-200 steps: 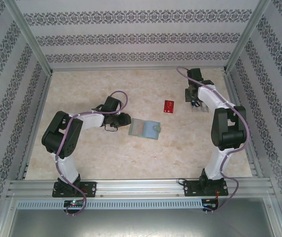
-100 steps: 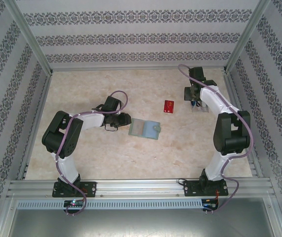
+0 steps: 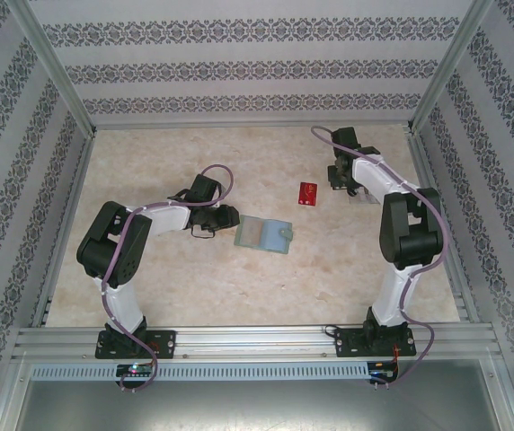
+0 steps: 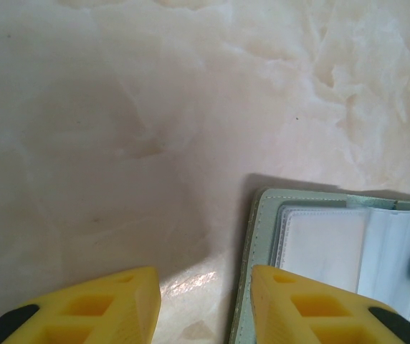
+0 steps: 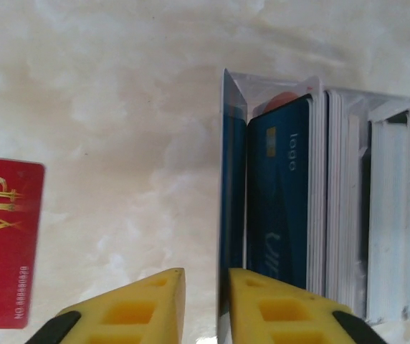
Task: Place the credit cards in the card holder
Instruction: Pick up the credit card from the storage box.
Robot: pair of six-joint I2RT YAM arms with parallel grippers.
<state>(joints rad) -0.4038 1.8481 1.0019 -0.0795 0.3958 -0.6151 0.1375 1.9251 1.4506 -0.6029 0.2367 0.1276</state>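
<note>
The grey-green card holder [image 3: 264,234] lies open and flat in the middle of the table. My left gripper [image 3: 230,215] sits just left of it, open, with bare table between its fingers. In the left wrist view one fingertip [image 4: 298,301] overlaps the card holder's [image 4: 334,244] left edge. A red credit card [image 3: 308,193] lies flat, left of the clear stand [image 3: 361,193]. My right gripper [image 5: 206,276] stands over the stand's [image 5: 377,215] left end. Its jaws are narrow, and the edge of a blue credit card [image 5: 232,193] lies against the right finger, with a gap to the left finger. Another blue card [image 5: 277,193] stands behind it. The red card [image 5: 8,240] lies to the left.
The clear slotted stand also holds several pale cards [image 5: 345,201] upright on its right side. Aluminium rails [image 3: 68,206] and patterned walls enclose the table. Bare marble surface lies in front of the card holder and toward the near edge.
The right gripper has shifted left along the stand and its jaws have narrowed around the blue card's edge. The left arm and the card holder have not moved.
</note>
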